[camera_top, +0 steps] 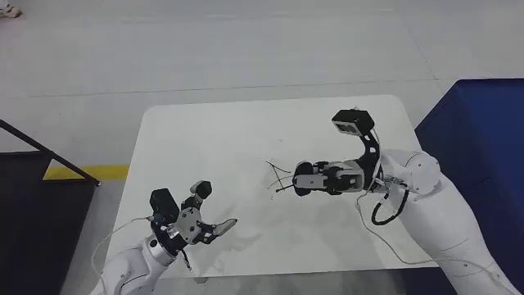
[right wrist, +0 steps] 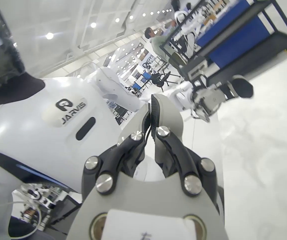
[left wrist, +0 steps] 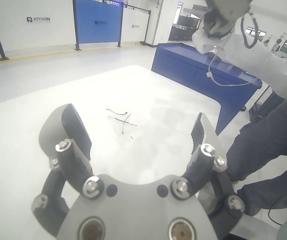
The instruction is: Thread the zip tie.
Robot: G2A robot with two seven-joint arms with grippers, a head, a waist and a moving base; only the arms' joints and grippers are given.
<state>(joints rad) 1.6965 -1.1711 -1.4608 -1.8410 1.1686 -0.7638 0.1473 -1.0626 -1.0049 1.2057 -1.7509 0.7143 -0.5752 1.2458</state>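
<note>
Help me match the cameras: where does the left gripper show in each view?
Top view: left gripper, open, by the table's near edge.
Left wrist view: left gripper up close, zip ties beyond.
Right wrist view: left gripper farther off, past the right gripper.
Shared landmark: the white table.

Thin black zip ties [left wrist: 126, 121] crossed, flat on table [left wrist: 58, 88].

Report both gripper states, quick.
Left gripper: open, empty.
Right gripper: closed; whether anything is pinched cannot be told.
</note>
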